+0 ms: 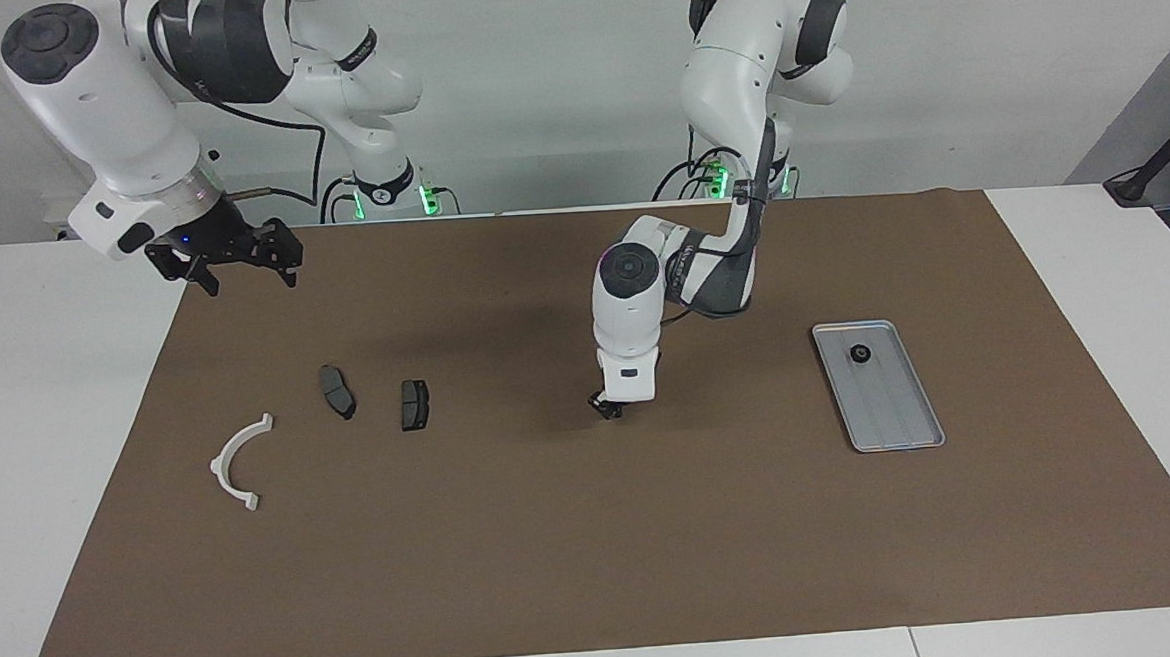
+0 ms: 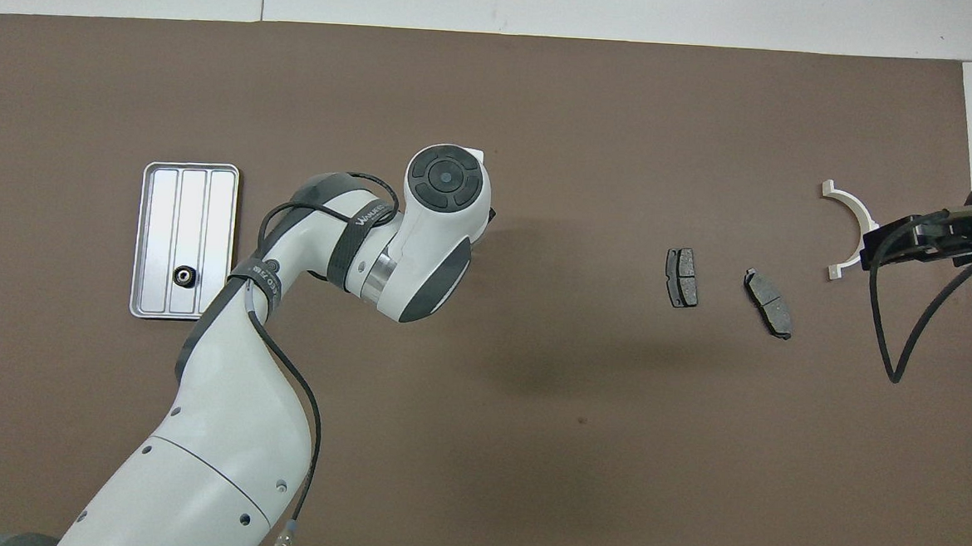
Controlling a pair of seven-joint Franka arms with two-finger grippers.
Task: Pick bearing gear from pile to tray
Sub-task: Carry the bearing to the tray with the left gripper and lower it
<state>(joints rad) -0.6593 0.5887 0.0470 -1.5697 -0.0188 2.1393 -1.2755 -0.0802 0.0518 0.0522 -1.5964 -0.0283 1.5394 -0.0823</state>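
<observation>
The silver tray (image 1: pixel 895 417) lies toward the left arm's end of the mat, with one small black ring (image 1: pixel 861 354) in its end nearer the robots. Both also show in the overhead view: the tray (image 2: pixel 207 200) and the ring (image 2: pixel 184 275). The pile lies toward the right arm's end: a white half-ring bracket (image 1: pixel 240 465) and two dark grey plates (image 1: pixel 337 392) (image 1: pixel 414 405). My left gripper (image 1: pixel 606 407) points down, closed on a small thing on the mat midway between the plates and the tray. My right gripper (image 1: pixel 247 271) hangs open and empty, raised over the mat's edge, and waits.
The brown mat (image 1: pixel 597 548) covers most of the white table. In the overhead view the left arm's wrist (image 2: pixel 445 179) hides its own fingers. The bracket (image 2: pixel 850 230) and the plates (image 2: pixel 682 277) (image 2: pixel 768 303) lie apart from each other.
</observation>
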